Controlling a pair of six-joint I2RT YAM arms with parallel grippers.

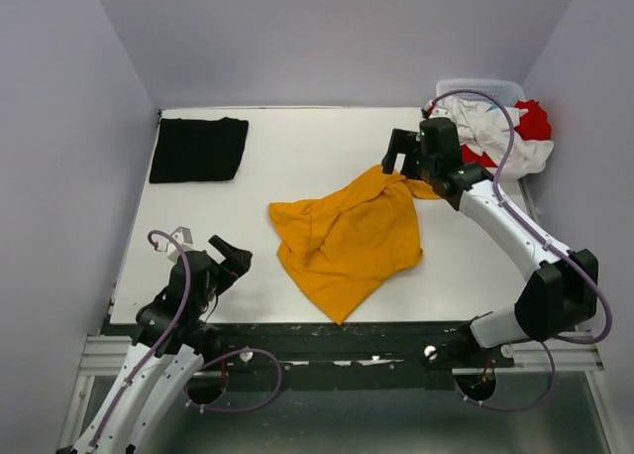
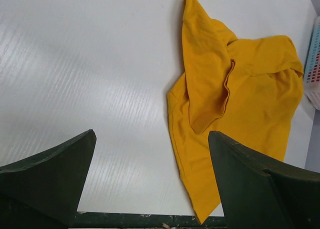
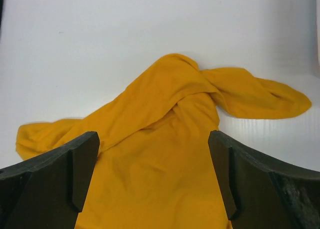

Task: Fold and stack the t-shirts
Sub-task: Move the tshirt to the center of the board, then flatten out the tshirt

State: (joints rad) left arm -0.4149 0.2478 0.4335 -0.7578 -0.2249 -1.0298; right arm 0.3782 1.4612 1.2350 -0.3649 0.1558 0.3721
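Starting nearest you, your left gripper (image 1: 233,256) gapes wide over the tabletop (image 1: 297,157), holding nothing. The crumpled mustard t-shirt (image 1: 347,238) lies mid-tabletop, and your right gripper (image 1: 401,157) hangs wide open and empty above its far right corner. Beyond these, the folded black t-shirt (image 1: 198,149) lies far left, with the white t-shirt (image 1: 485,127) and red t-shirt (image 1: 535,120) heaped on the basket (image 1: 480,84) far right.

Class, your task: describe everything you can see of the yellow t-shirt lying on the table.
The yellow t-shirt is a plain mustard orange-yellow, of soft matte cloth with no print showing. It lies unfolded and crumpled near the middle of the white table, with loose folds and ridges. One pointed corner reaches toward the near edge, and a narrow end trails to the far right. Only the table plainly touches it. The right gripper stands open over its far right part, gripping nothing.
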